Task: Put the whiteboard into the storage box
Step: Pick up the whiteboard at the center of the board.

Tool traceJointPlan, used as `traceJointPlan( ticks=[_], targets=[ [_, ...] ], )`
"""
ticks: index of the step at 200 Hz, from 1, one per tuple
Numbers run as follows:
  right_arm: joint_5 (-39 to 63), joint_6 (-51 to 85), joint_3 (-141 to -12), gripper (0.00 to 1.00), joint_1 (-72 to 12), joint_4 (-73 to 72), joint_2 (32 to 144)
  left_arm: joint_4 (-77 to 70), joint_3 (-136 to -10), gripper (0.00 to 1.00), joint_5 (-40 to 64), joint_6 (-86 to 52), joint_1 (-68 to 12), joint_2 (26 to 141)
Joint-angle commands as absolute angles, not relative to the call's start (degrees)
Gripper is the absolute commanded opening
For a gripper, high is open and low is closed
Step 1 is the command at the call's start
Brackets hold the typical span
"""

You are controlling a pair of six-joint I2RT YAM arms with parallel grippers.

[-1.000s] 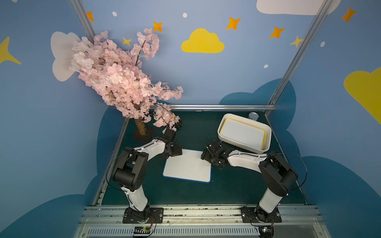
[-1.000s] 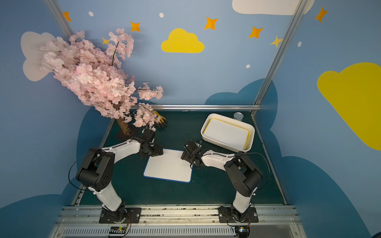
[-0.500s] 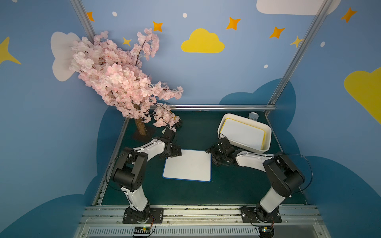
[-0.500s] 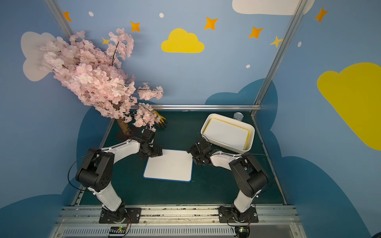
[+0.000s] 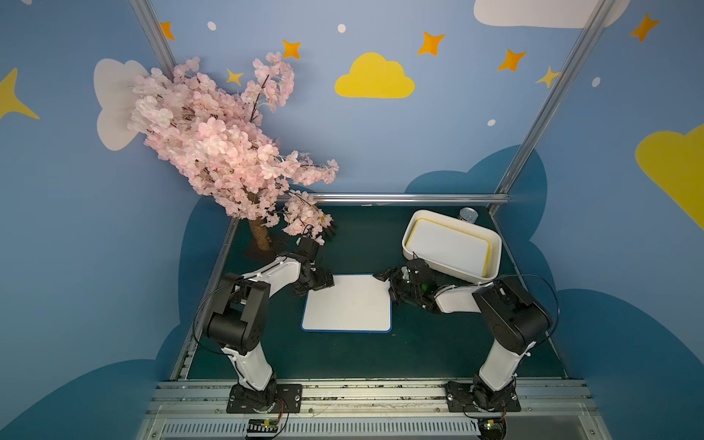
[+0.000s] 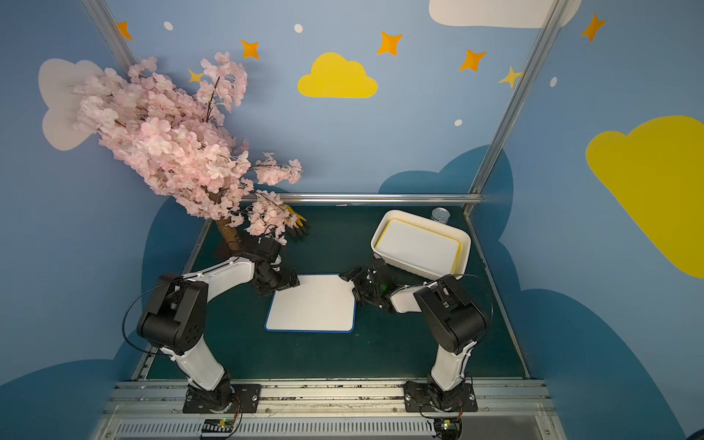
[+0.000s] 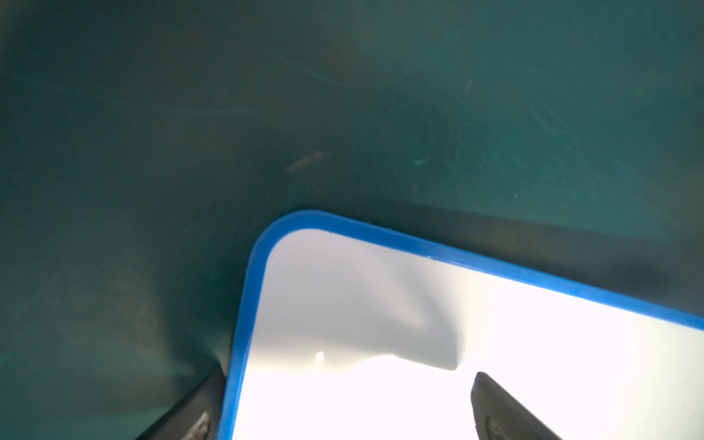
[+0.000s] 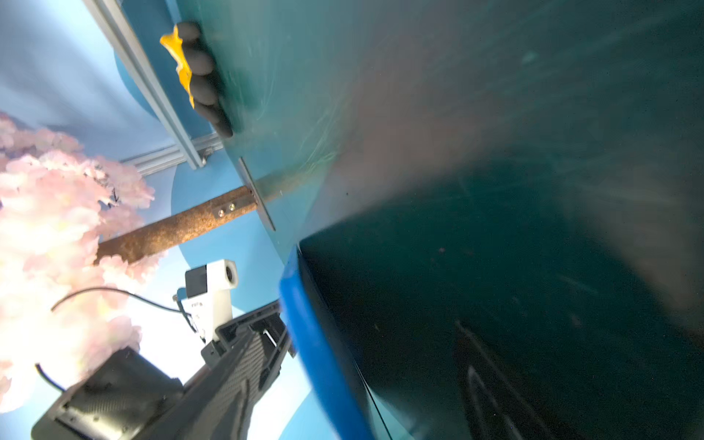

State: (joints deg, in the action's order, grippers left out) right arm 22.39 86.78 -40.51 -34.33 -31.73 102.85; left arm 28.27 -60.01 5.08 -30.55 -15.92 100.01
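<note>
The whiteboard [image 5: 348,303] [image 6: 312,303], white with a blue rim, lies on the green mat in the middle, its right end tipped up. My left gripper [image 5: 324,284] [image 6: 289,282] is open at its far left corner. In the left wrist view one finger lies outside the rim and one over the white face [image 7: 495,324], with the gripper [image 7: 346,381] straddling the edge. My right gripper [image 5: 389,287] [image 6: 354,287] is open at the far right corner. In the right wrist view the blue rim [image 8: 304,324] runs between its jaws. The storage box [image 5: 453,271] [image 6: 415,268] stands at the back right and holds a yellow-rimmed board [image 5: 449,245].
A pink blossom tree [image 5: 221,152] overhangs the back left, with its trunk [image 5: 259,234] standing on the mat. A yellow and black glove [image 6: 295,223] [image 8: 194,76] lies beneath it. A small silver can [image 5: 468,215] stands behind the box, and a metal rail runs along the back.
My right gripper turned and now has its jaws about the board's far right corner, slightly narrower. The left gripper and the board have hardly moved.
</note>
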Motion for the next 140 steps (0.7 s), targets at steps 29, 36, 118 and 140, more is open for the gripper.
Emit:
traceJointPlan(
  ticks=[29,36,118,140],
  targets=[
    [24.58,82.0,-36.1,0.78,-37.05,-37.26,105.86,29.05,-60.74,1.0,17.39,-32.81,-16.83,100.11],
    [24.09,80.92,-35.72,0.78,-37.09,-37.9,105.02,29.04,-60.77,1.0,17.33,-32.73,-16.79,100.01],
    [21.35,79.42,-27.87,0.74,-37.27,-59.24,102.49,29.18,-60.93,1.0,17.04,-32.67,-16.22,100.07],
    [21.0,80.26,-26.18,0.68,-37.31,-65.63,103.61,29.28,-60.97,1.0,16.84,-32.69,-16.2,100.07]
  ],
)
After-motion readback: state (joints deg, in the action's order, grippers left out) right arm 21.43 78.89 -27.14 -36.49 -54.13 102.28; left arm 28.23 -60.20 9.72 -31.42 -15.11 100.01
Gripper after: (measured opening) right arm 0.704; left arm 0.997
